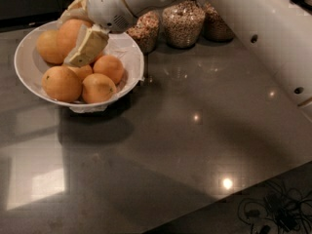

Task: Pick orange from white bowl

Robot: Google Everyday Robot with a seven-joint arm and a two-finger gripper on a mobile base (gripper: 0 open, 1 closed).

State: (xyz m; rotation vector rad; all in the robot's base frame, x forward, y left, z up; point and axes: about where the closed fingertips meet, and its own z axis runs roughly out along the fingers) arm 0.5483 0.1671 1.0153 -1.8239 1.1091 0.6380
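Observation:
The white bowl (23,74) stands at the upper left of the dark counter and holds several oranges on a crinkled liner. My gripper (72,39) reaches into it from the upper right. Its cream fingers (88,45) are closed on the orange (67,30), the large deep-orange one at the back of the pile. One finger lies across the orange's front, the other behind its top. The orange sits slightly above the other fruit. Smaller oranges (61,83) lie in the front of the bowl, and a paler one (48,45) is at the back left.
Three glass jars of nuts and grains (183,23) stand just behind and right of the bowl. My white arm (258,33) crosses the upper right. Dark cables (273,213) lie past the counter's front right edge.

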